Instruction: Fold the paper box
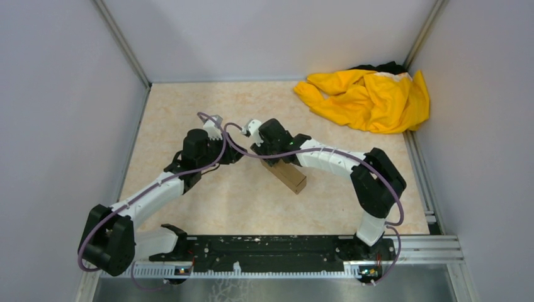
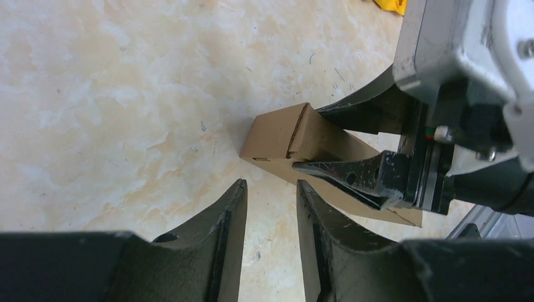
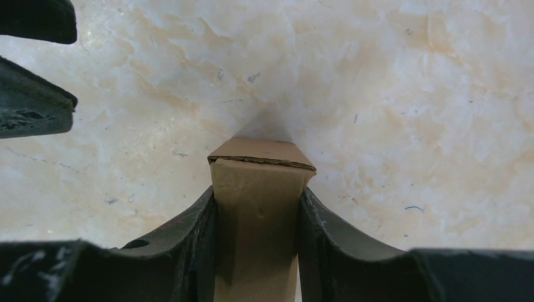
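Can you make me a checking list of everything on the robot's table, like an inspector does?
Surface: beige marbled table, with a few tiny specks and scratches.
Job's things: the paper box, brown, folded up into a small carton.
Clutter: a yellow cloth crumpled in the far right corner; something dark behind it, too hidden to name.
Grippers: right gripper shut on the paper box, one finger on each side; left gripper open and empty, near the box's end, not touching.
Cables: purple cables run along both arms, none on the box.
Surroundings: plain grey walls on three sides; a metal rail at the near edge.
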### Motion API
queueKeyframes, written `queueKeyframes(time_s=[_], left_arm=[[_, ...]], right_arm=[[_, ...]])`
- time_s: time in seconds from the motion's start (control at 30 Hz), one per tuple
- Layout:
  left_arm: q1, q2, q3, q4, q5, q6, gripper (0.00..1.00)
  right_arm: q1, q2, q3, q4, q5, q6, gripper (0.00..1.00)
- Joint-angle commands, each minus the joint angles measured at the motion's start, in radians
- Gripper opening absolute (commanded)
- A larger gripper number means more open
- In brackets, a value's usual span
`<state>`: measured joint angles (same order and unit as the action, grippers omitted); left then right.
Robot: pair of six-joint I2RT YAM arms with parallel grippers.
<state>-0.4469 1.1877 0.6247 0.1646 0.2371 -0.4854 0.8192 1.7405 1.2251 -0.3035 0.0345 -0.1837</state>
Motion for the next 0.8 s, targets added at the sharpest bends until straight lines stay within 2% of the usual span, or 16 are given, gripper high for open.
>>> queueKeyframes(time_s=[0.0,0.1,0.17,0.3,0.4,0.77], left_arm=[[0.007,-0.007,-0.010,0.027,0.012,0.004,0.41],[0.007,-0.016,-0.011,0.014,0.008,0.008,0.41],[0.007,-0.023,-0.016,0.006,0.002,0.011,0.41],[0.008,-0.046,-0.031,-0.013,-0.023,0.015,0.41],[0.007,-0.069,-0.048,-0.033,-0.049,0.014,0.41],[0.009,-0.250,-0.137,-0.091,-0.154,-0.010,0.42]], right_arm=[[0.067,-0.051,-0.006,0.017,0.159,-0.100,0.32],[0.115,-0.055,-0.034,0.036,0.236,-0.145,0.38],[0.141,-0.056,-0.056,0.046,0.258,-0.160,0.46],[0.212,-0.061,-0.114,0.078,0.316,-0.172,0.50],[0.244,-0.062,-0.156,0.104,0.327,-0.157,0.57],[0.270,-0.202,-0.257,0.137,0.088,-0.113,0.73]])
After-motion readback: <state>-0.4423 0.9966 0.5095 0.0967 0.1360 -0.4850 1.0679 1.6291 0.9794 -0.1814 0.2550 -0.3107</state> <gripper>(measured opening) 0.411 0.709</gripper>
